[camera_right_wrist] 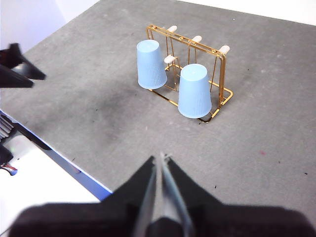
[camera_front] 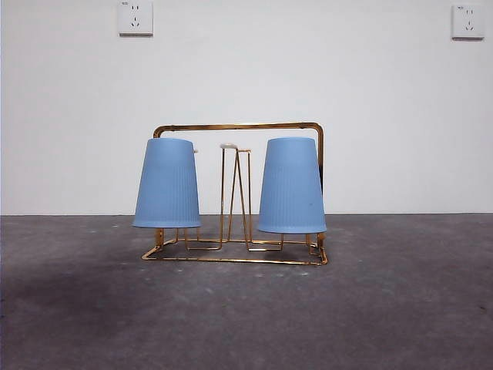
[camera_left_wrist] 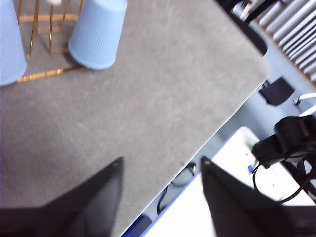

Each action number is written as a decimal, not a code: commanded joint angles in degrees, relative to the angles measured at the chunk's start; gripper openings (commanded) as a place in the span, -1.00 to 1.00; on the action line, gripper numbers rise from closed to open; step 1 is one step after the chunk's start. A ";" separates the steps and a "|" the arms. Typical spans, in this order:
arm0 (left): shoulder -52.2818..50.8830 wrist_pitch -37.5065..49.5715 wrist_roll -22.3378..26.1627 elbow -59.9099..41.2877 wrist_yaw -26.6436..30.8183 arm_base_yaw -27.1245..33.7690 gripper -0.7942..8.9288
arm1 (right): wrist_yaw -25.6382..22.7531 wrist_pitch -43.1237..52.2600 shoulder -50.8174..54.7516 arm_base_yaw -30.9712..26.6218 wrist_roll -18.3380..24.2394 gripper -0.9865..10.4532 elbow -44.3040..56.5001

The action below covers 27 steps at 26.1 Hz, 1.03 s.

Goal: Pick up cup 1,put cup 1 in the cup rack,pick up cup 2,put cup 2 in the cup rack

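Grey felt tabletop all round: left gripper (camera_left_wrist: 160, 168) is held spread and empty, right gripper (camera_right_wrist: 160, 160) pinched together well back, while cup 2 (camera_front: 167, 183) at 9 o'clock and cup 1 (camera_front: 291, 186) at 3 o'clock are both hung upside down on the cup rack (camera_front: 239, 127), so pretty much nothing is left but parking.

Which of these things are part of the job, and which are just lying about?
Part of the job: left blue cup and right blue cup, both upside down on the gold wire rack; left tool, open; right tool, shut.

Just there: wall sockets, grey table, black cables.
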<state>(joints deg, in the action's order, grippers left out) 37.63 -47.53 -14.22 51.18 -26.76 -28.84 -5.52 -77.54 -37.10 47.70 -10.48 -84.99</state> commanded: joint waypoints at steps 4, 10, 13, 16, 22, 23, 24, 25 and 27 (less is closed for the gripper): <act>-4.83 -1.42 -1.22 -0.07 -0.26 -0.13 -0.85 | 0.15 -1.33 0.13 -0.04 0.02 -0.84 0.42; -5.46 -2.60 -1.20 -0.07 -0.26 -0.13 -0.85 | 0.13 -1.33 0.15 -0.04 0.00 -0.83 0.39; -5.14 -2.56 -1.20 -0.09 -0.26 -0.13 -0.84 | -0.13 -1.33 0.13 -0.04 0.00 -0.83 0.39; -4.59 -2.54 -1.20 -0.07 -0.26 -0.13 -0.84 | -0.11 -1.33 0.13 -0.04 0.00 -0.83 0.39; -3.48 -2.56 -1.20 -0.07 -0.31 -0.13 -0.84 | -0.11 -1.33 0.13 -0.04 0.00 -0.83 0.39; -3.37 -2.56 -1.20 -0.07 -0.33 -0.13 -0.84 | -0.11 -1.33 0.13 -0.04 0.00 -0.83 0.39; -3.21 -2.58 -1.18 -0.07 -0.28 -0.13 -0.84 | -0.11 -1.33 0.13 -0.04 0.00 -0.83 0.39; -3.08 -2.58 -1.18 -0.07 -0.31 -0.13 -0.85 | -0.11 -1.33 0.13 -0.04 0.00 -0.83 0.39; -2.89 -1.88 -0.55 -0.07 0.20 -0.11 -0.84 | -0.11 -1.33 0.13 -0.04 0.00 -0.83 0.39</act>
<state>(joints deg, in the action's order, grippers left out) 34.68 -50.06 -15.27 51.20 -26.61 -28.84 -5.56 -77.54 -37.10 47.70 -10.52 -84.99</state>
